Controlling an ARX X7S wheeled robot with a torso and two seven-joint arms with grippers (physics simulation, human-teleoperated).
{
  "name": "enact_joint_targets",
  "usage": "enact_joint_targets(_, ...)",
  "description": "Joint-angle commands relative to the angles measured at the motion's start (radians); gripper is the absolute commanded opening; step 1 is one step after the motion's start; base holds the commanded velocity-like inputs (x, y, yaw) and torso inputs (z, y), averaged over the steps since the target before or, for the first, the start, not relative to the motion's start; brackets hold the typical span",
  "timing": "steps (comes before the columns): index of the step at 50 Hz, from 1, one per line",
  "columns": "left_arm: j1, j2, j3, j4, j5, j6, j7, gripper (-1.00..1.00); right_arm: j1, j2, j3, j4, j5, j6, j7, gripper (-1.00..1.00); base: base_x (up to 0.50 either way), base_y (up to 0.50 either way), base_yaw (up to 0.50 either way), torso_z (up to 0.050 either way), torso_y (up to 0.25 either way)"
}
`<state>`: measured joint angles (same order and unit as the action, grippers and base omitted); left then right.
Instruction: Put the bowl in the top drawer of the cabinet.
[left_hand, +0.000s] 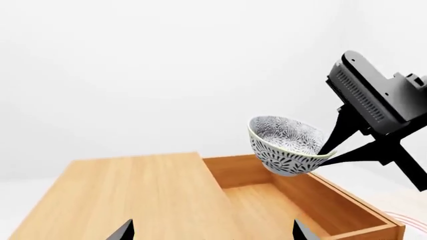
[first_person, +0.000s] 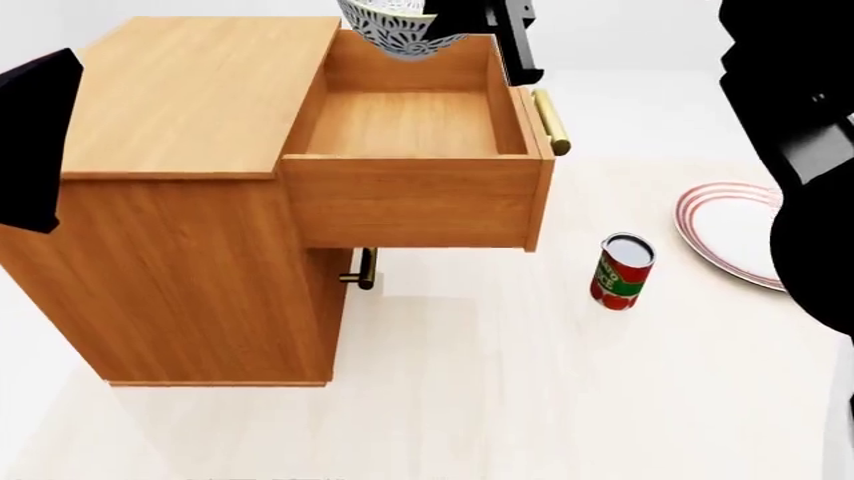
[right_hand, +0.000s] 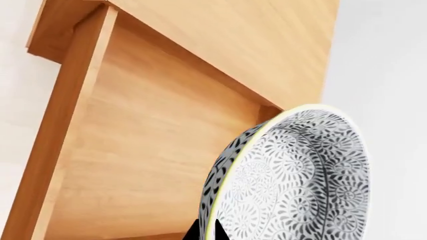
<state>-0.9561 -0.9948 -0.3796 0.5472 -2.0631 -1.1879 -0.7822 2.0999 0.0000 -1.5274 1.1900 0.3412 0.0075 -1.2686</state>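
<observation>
The speckled blue-grey bowl (left_hand: 285, 145) hangs tilted over the far end of the pulled-out top drawer (first_person: 414, 125). My right gripper (right_hand: 210, 231) is shut on its rim, one finger inside and one outside. In the head view the bowl (first_person: 394, 27) is at the top edge, above the drawer's back wall. The drawer's floor (right_hand: 147, 150) has nothing on it, and its brass handle (first_person: 551, 121) points right. My left gripper (left_hand: 213, 232) is open above the cabinet (first_person: 187, 95) top, holding nothing.
A red can (first_person: 621, 270) stands on the pale floor to the right of the cabinet. Farther right lies a red-ringed white plate (first_person: 731, 235). A smaller brass handle (first_person: 360, 268) sits under the open drawer. My left arm (first_person: 34, 130) hangs over the cabinet's left edge.
</observation>
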Motion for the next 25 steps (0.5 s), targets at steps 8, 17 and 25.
enact_joint_targets(8, 0.014, -0.01, -0.028, 0.013, -0.002, 0.006, 0.006, 1.0, 0.003, 0.0, 0.004, -0.024, -0.005, 0.01, -0.001, -1.0, 0.0, 0.0, 0.0, 0.0, -0.104)
enact_joint_targets(17, 0.03, -0.01, -0.054, 0.015, 0.0, 0.004, 0.017, 1.0, 0.002, 0.0, 0.003, -0.03, -0.01, 0.015, -0.003, -1.0, 0.0, 0.0, 0.0, 0.0, -0.103)
enact_joint_targets(25, 0.037, -0.005, -0.061, 0.016, 0.013, 0.002, 0.025, 1.0, 0.007, 0.0, 0.002, -0.035, -0.006, 0.013, 0.0, -1.0, 0.0, 0.0, 0.0, 0.0, -0.103)
